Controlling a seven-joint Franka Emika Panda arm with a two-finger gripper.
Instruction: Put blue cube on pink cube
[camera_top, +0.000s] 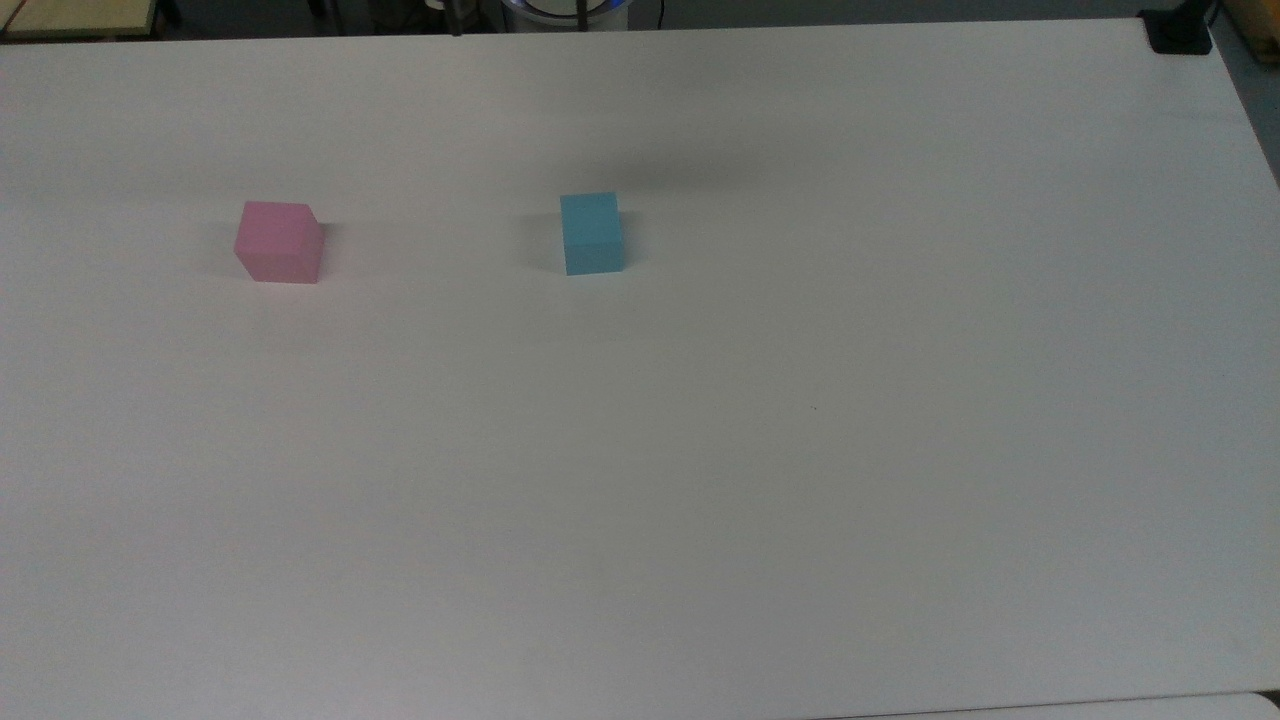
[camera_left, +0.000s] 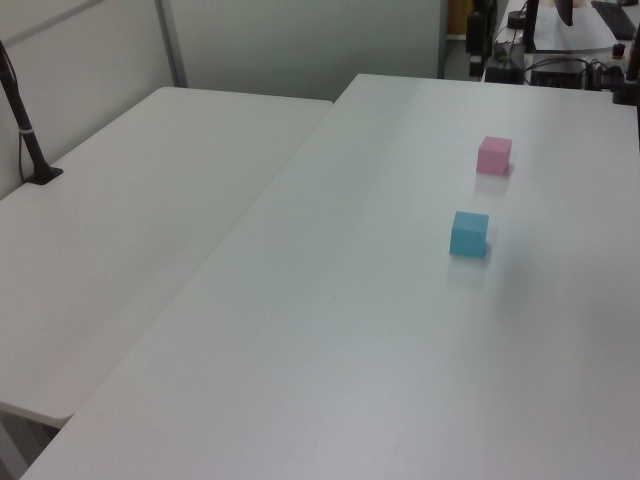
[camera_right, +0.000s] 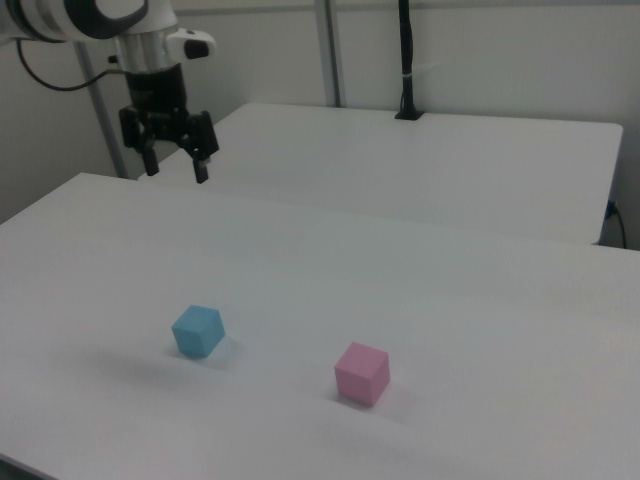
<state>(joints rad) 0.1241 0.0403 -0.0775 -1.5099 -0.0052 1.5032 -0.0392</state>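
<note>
The blue cube (camera_top: 592, 233) (camera_left: 469, 233) (camera_right: 198, 331) rests on the white table (camera_top: 700, 450), alone and untouched. The pink cube (camera_top: 279, 242) (camera_left: 494, 155) (camera_right: 362, 373) sits apart from it, well off to the top view's left. In the right view my gripper (camera_right: 175, 172) hangs high above the table's far left part, up and behind the blue cube. It points down, open, with nothing between its fingers. A soft shadow (camera_top: 660, 165) lies on the table just beyond the blue cube.
A second white table (camera_left: 150, 200) (camera_right: 420, 160) adjoins this one, with a black post (camera_left: 25, 130) (camera_right: 405, 60) clamped on it. A black clamp (camera_top: 1180, 30) sits at the top view's far right corner. A desk with cables (camera_left: 560, 65) stands past the table's end.
</note>
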